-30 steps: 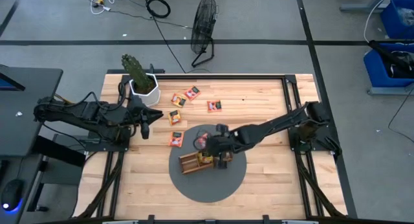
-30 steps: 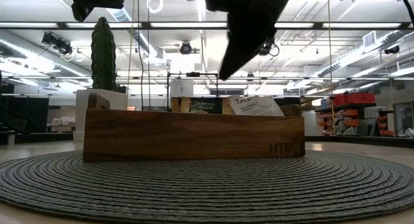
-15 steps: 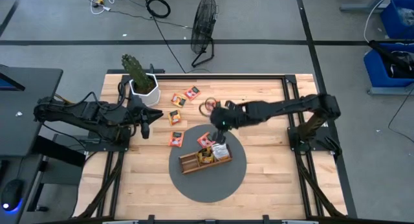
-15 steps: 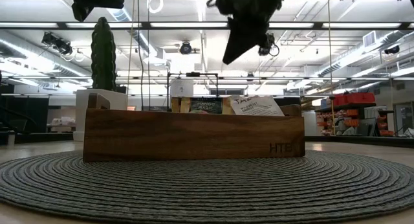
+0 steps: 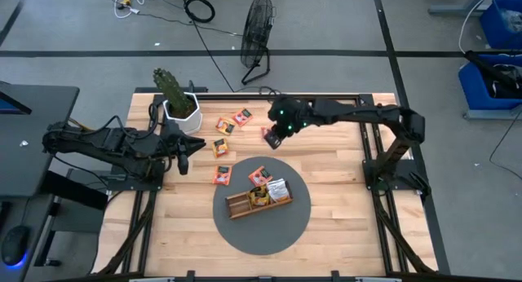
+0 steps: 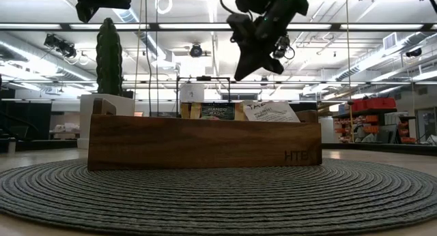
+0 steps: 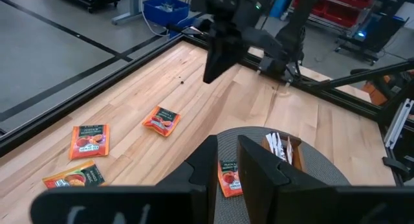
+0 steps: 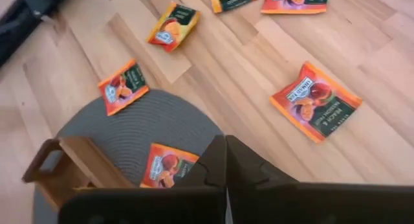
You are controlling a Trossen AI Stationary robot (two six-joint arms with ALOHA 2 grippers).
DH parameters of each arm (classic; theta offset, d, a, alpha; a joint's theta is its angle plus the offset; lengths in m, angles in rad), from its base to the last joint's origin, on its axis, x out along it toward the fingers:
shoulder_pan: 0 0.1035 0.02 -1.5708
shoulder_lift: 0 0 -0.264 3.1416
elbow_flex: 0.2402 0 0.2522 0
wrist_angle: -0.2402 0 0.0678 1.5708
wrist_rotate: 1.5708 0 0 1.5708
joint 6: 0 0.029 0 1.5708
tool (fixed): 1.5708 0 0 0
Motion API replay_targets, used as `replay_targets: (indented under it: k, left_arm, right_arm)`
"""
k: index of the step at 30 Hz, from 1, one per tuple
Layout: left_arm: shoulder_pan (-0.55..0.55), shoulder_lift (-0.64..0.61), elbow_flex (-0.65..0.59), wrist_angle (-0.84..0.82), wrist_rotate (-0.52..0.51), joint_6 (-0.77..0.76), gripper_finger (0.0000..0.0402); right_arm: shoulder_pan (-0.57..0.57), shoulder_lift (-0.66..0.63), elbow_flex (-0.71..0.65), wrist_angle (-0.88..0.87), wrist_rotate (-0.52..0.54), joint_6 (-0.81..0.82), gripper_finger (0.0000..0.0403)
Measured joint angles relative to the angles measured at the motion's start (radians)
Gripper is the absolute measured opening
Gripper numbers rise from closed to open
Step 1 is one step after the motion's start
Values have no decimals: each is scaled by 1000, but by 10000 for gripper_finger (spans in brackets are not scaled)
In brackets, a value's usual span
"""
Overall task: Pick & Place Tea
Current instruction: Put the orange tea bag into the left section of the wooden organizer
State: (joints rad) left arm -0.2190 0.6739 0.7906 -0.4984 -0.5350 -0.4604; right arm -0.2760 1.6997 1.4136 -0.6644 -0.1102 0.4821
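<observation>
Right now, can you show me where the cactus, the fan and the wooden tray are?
cactus (image 5: 170, 87), high view, on its green stem.
fan (image 5: 259, 24), high view, on its round cage.
tray (image 6: 205, 143), low view, on its front wall.

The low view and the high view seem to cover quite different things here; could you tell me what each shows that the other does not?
Only the low view shows the printed fronts of the sachets standing in the wooden tray, and the room behind. Only the high view shows the loose tea sachets lying on the table and the floor fan. Both show the tray on the round grey mat, the cactus, and the right gripper, shut and raised.
</observation>
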Motion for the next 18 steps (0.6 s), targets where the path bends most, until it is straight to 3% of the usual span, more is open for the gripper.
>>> replay_targets:
  k: [5,13,18]
  left_arm:
    - [0,0,0,9,0,-1,60]
    - [27,0,0,40,0,-7,60]
    - [47,0,0,39,0,-7,60]
  right_arm:
    - [-80,9,-32,55,-116,0,1]
    - [-204,10,-204,165,-310,231,1]
    - [-247,11,-315,279,-348,326,39]
